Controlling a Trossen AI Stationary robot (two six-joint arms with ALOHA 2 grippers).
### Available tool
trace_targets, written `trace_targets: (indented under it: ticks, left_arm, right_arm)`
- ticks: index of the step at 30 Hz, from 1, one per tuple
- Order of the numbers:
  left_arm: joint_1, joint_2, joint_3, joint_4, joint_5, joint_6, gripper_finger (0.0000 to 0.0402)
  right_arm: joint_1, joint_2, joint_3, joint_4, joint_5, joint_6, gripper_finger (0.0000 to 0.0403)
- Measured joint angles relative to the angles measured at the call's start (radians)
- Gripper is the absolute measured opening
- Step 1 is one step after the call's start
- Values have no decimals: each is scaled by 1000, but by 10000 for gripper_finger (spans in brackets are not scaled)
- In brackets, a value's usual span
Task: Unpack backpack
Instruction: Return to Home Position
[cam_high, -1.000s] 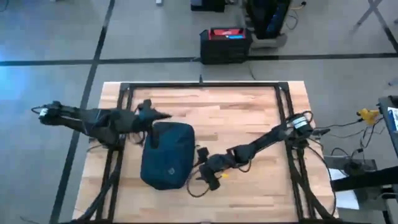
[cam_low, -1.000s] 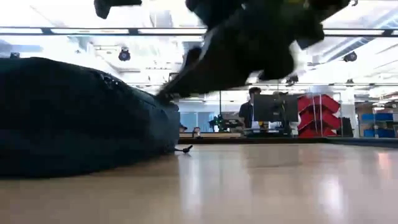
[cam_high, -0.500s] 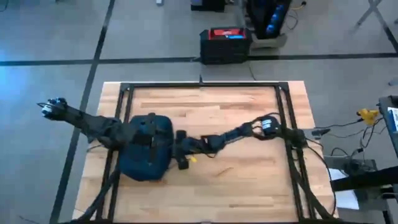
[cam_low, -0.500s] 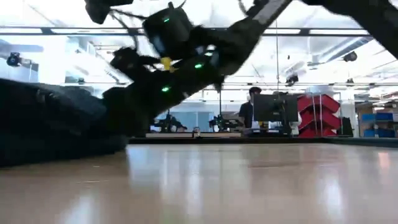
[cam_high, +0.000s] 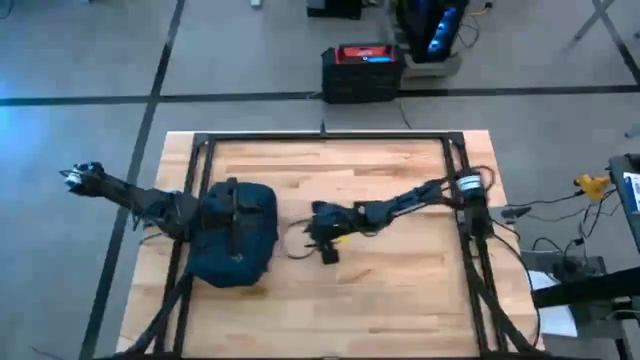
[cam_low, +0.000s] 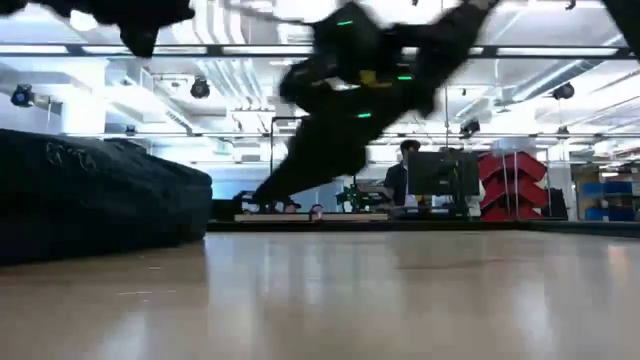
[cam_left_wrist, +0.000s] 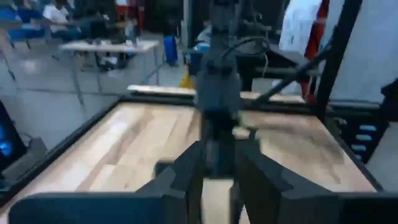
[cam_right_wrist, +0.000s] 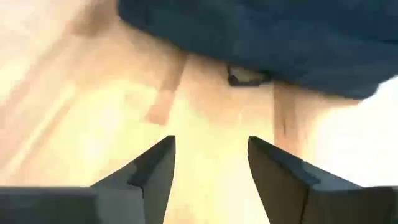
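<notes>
The dark navy backpack (cam_high: 235, 245) lies flat on the left part of the wooden table, its light logo patch (cam_high: 237, 258) facing up; the low view shows it as a low dark mound (cam_low: 90, 195). My left gripper (cam_high: 243, 205) hangs level over the backpack's far part, clear above it in the low view (cam_low: 140, 20). Its fingers (cam_left_wrist: 217, 149) are open by a narrow gap with bare wood showing between them. My right gripper (cam_high: 308, 233) stands open (cam_right_wrist: 211, 146) just to the backpack's right, pointing at it, a small dark zipper pull (cam_right_wrist: 247, 76) ahead.
A black frame (cam_high: 325, 137) runs round the tabletop. A black case with a red top (cam_high: 362, 70) stands on the floor beyond the far edge. Bare wood (cam_high: 400, 290) lies to the right of the backpack. A person (cam_low: 405, 165) sits at monitors far behind.
The backpack has slid toward the table's left edge and bunched into a rounder shape. My right gripper went left and toward the far edge against it, then drew back to the right. My left gripper moved a little toward the near edge, sank over the backpack, and narrowed its gap.
</notes>
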Motion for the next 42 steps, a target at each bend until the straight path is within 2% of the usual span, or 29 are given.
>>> trace_targets:
  ticks: [4, 9, 12, 18, 23, 26, 34, 37, 40, 42]
  left_arm:
    - [105, -18, -56, 56, 52, -8, 78]
    - [258, -11, -68, 52, 189, -30, 77]
    - [313, -37, -68, 11, 209, -18, 77]
    - [284, -189, -60, -148, 211, -37, 77]
    - [201, -331, -110, -141, 135, -30, 77]
    - [171, -398, -156, -149, 119, -21, 77]
    - [132, -610, -210, -223, 114, 11, 77]
    - [130, -604, -232, -251, 53, -9, 77]
    - [132, -563, -252, -254, -60, -82, 77]
    - [132, -533, -256, -282, -76, -84, 77]
  right_arm:
    - [11, -201, -234, 174, 11, -17, 159]
    - [10, -473, -429, 195, 13, -26, 134]
    - [20, -648, -547, 191, 20, -15, 115]
    - [40, -1041, -782, 194, 152, 15, 66]
    - [49, -1328, -922, 191, 155, 80, 23]
    - [61, -1460, -968, 168, 155, 82, 4]
    - [88, -1772, -968, -160, 155, 97, 1]
    - [87, -1854, -968, -218, 215, 109, 2]
    - [87, -1852, -969, -282, 222, 133, 3]
    - [88, -1825, -969, -269, 222, 142, 3]
